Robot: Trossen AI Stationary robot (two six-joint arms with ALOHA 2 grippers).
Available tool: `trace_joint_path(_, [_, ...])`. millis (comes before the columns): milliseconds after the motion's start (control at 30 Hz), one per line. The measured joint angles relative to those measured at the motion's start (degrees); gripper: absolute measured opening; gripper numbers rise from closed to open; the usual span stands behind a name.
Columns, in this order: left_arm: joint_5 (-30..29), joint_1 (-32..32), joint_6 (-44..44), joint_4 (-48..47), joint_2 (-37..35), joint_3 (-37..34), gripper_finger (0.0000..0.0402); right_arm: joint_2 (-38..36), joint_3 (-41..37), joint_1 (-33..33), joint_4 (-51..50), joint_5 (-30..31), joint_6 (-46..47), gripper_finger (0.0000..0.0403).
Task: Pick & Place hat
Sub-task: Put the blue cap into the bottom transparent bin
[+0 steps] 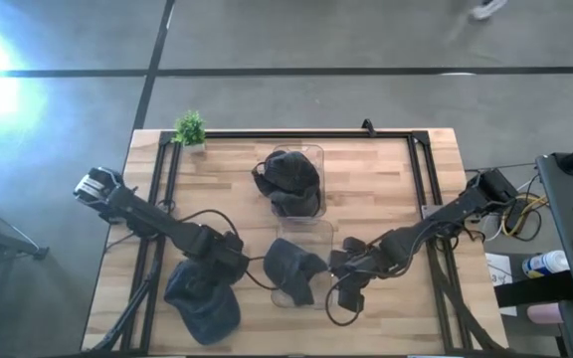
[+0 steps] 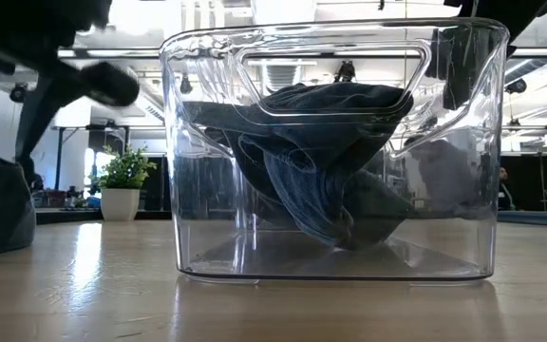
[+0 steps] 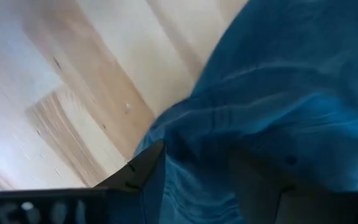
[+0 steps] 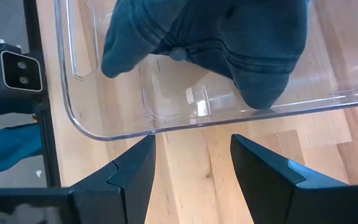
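A: Table (image 1: pixel 386 169): wood top, black frame rails along the far edge and both sides. Two clear bins. Far bin (image 1: pixel 291 184) sits at centre near the far rail, with a dark hat (image 1: pixel 288 174) inside. Near bin (image 1: pixel 301 261) sits just in front of it, toward the near edge.

B: Hats in play?

A: Two more. A denim hat (image 1: pixel 296 270) lies in the near bin; in the low view it is slumped against the bin wall and floor. A third hat (image 1: pixel 202 298) lies on the table at the near left, outside both bins.

B: Left gripper (image 1: pixel 229 261)?

A: Low over the third hat's far edge, just left of the near bin. Wrist view shows denim filling the frame around the fingers (image 3: pixel 145 171); they are part open.

B: Right gripper (image 4: pixel 191 165)?

A: Just right of the near bin, fingers spread, holding nothing, bare wood between them.

B: Smallest item?

A: Potted plant (image 1: pixel 190 129), far left corner.
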Motion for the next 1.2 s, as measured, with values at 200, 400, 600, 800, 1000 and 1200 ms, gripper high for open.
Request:
trace_joint_path(200, [-3.8, 0.2, 1.1, 0.9, 3.3, -2.6, 0.0161, 0.0, -0.1, 0.0, 0.0, 0.1, 0.0, 0.0203])
trace_joint_path(400, [-5.1, 0.3, 1.2, 0.9, 5.9, -3.1, 0.0161, 0.0, -0.3, 0.0, 0.0, 0.1, -0.2, 0.0203])
trace_joint_path(600, [-4.6, 0.3, 1.2, 0.8, 7.3, -3.2, 0.0108, 0.0, -0.6, 0.0, 0.0, 0.1, -0.2, 0.0203])
trace_joint_path(800, [-4.8, 0.5, 0.2, -0.9, 5.6, -2.1, 0.0009, -0.9, -0.1, 1.0, 0.2, 3.4, 0.3, 0.0203])
trace_joint_path(1000, [-4.9, 1.5, -7.0, -11.4, 0.2, 4.8, 0.0002, -3.0, 0.0, 1.6, -2.0, 8.1, 2.1, 0.0203])
trace_joint_path(1200, [-4.4, 3.0, -19.1, -14.1, -5.5, 16.5, 0.0001, -5.5, 0.0, 1.6, -4.1, 11.7, 3.5, 0.0203])
